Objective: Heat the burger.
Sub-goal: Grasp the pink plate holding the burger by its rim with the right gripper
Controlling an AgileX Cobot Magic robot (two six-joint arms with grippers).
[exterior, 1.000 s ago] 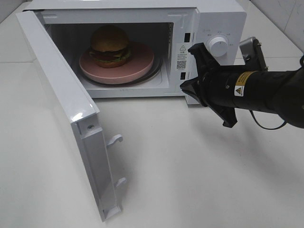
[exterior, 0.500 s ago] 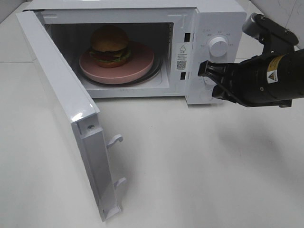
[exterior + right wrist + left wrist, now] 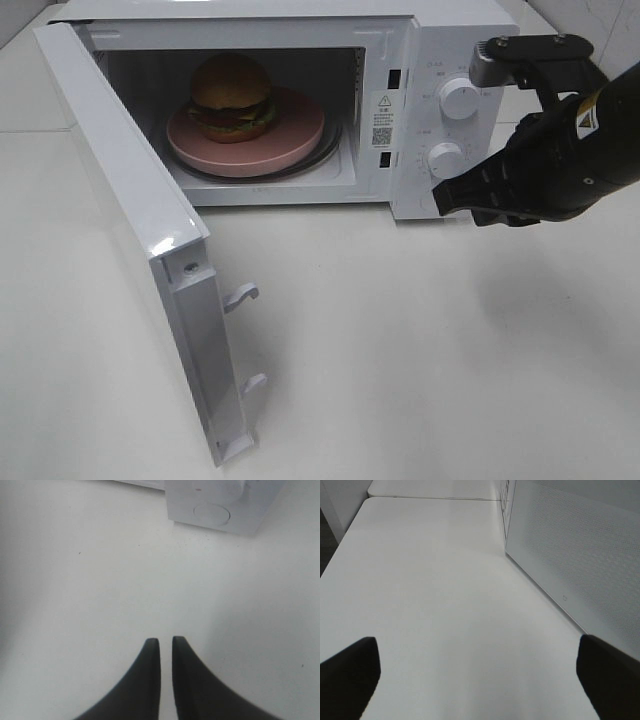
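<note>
- Desk (image 3: 400, 350): plain white surface filling the foreground and carrying the appliance.
- Microwave door (image 3: 130, 210): swung fully open on the left, with its free edge nearest the exterior camera. Two white latch hooks (image 3: 243, 293) project from that edge.
- Left claw (image 3: 476, 642): seen only in its wrist view. Its two dark fingers (image 3: 350, 670) are spread wide apart with only bare desk between them, so nothing is held. It hangs above the desk, with a perforated white panel of the appliance near one side.
- Right claw (image 3: 165, 640): the fingertips are almost together, leaving only a thin slit, and nothing is gripped. In the exterior view the black arm enters from the right. The claw tip points toward the microwave's lower front corner, near the lower dial (image 3: 445, 159), but whether it touches cannot be told.
- Microwave (image 3: 300, 15): white body standing on the desk. The control panel on its right carries the upper dial (image 3: 461, 98) above the lower one. A warning label (image 3: 382, 118) sits on the frame beside the cavity.
- Glass turntable (image 3: 335, 150): its rim shows around the plate inside the open cavity.
- Pink plate (image 3: 300, 125): round, resting on the turntable.
- Burger (image 3: 232, 97): upright on the plate, set toward its left rear. It has a glossy brown bun with green and red filling at its edge, and is well apart from both claws.
</note>
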